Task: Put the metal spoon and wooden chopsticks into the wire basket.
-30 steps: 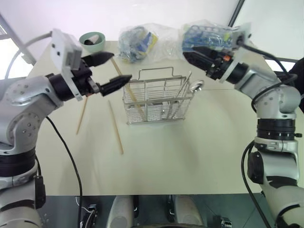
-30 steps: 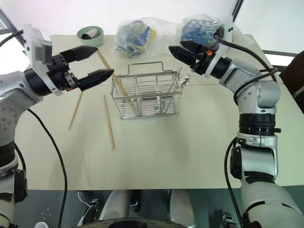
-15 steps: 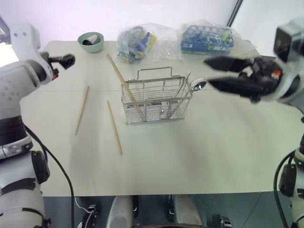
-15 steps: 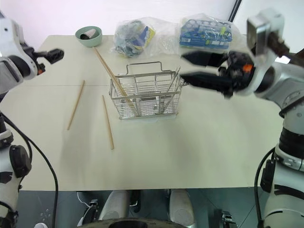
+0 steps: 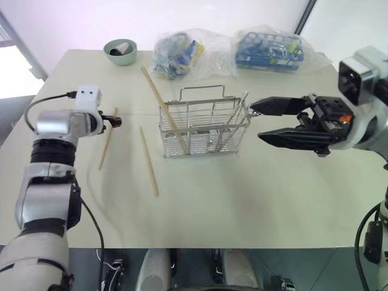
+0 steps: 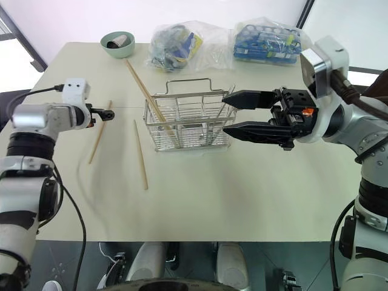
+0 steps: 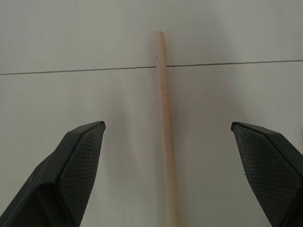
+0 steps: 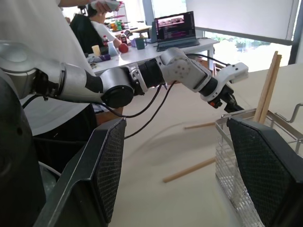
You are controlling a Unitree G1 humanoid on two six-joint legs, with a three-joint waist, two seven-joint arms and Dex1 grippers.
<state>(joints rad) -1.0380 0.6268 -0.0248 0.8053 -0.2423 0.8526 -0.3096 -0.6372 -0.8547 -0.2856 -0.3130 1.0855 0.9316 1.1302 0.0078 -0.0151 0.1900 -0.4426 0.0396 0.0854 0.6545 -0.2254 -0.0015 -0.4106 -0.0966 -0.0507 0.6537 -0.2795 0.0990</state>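
Chopsticks are only partly dealt with: two wooden chopsticks (image 5: 162, 107) already lean in the wire basket (image 5: 203, 128), their upper ends sticking out toward the far left corner of the counter (image 5: 254, 200), while two more lie flat on the counter to the basket's left. The metal spoon (image 5: 251, 109) appears to stand in the basket's right end, its bowl poking above the rim, beside a thin metal rod (image 5: 235, 119).

The step in hand looks like the pickup of the outer loose chopstick (image 5: 107, 139). The left pincer (image 6: 108, 114) hangs over that stick's far end with its fingers spread wide; in the left wrist view the stick (image 7: 164, 123) runs straight up the middle of the gap, touching neither pad. Its long axis runs roughly near-to-far on the counter, slightly slanted. The nearer-in chopstick (image 5: 149, 160) lies just beside the basket's left side, also near-to-far, leaning the other way.

The next move probably calls for lowering until the fingertips straddle the stick, then closing across its width; a thin round stick could roll or slip.

The right pincer (image 5: 263, 123) hovers by the basket's right end, fingers apart and holding nothing.
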